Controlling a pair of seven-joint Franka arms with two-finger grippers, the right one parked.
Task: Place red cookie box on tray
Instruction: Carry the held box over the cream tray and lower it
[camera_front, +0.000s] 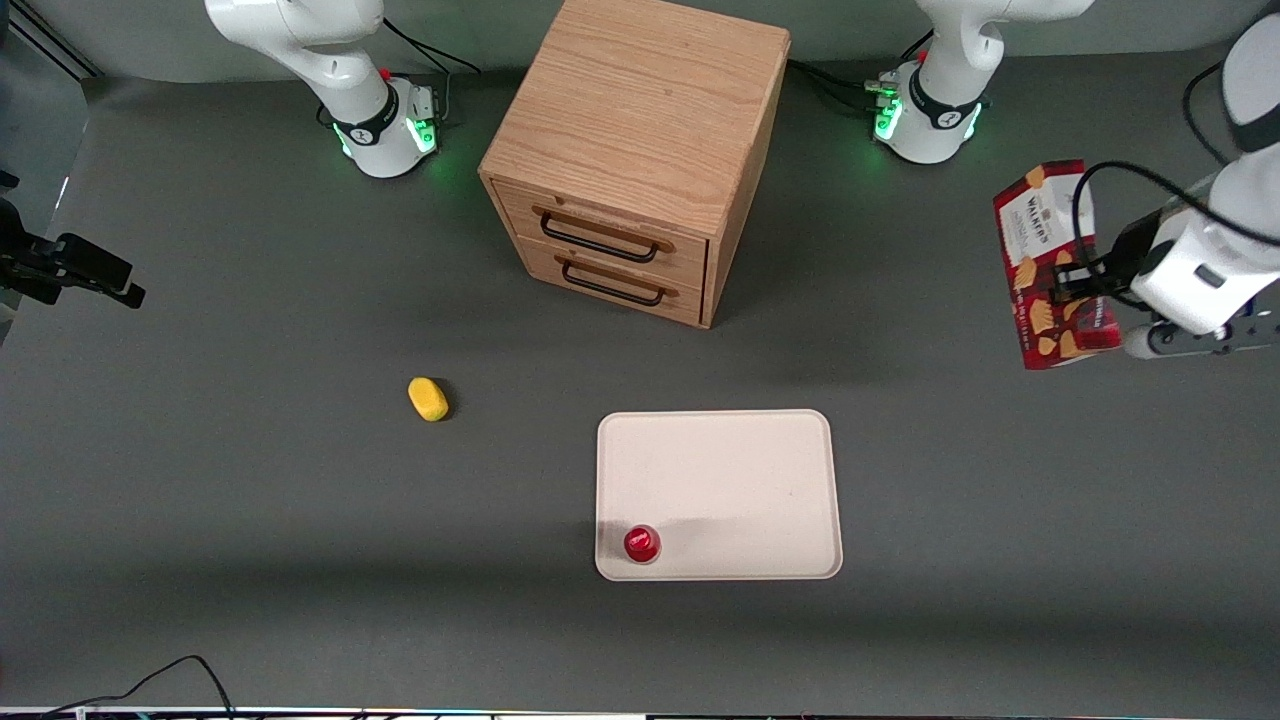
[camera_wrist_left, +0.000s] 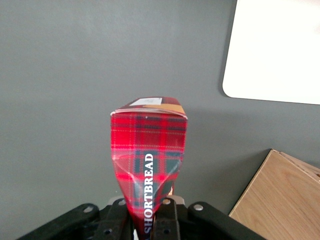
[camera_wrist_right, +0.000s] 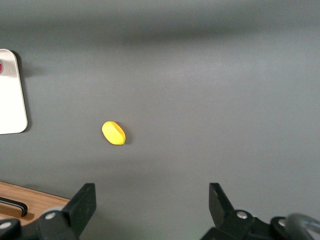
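While the left hand (camera_front: 1075, 285) pinches the long dark-red cardboard cookie box (camera_front: 1050, 262) aloft at the working arm's table edge, the flat cream-beige rectangular tray (camera_front: 740, 470) lies well apart.

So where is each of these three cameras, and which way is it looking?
Front view: high up facing the robots, looking down on the table, cabinet, tray and both arm bases; the gripper holds the cookie box up at the working arm's end.
Left wrist view: on the working arm, looking down past its fingers along the box.
Right wrist view: on the parked arm, looking down at the yellow object.
All three show the tray.
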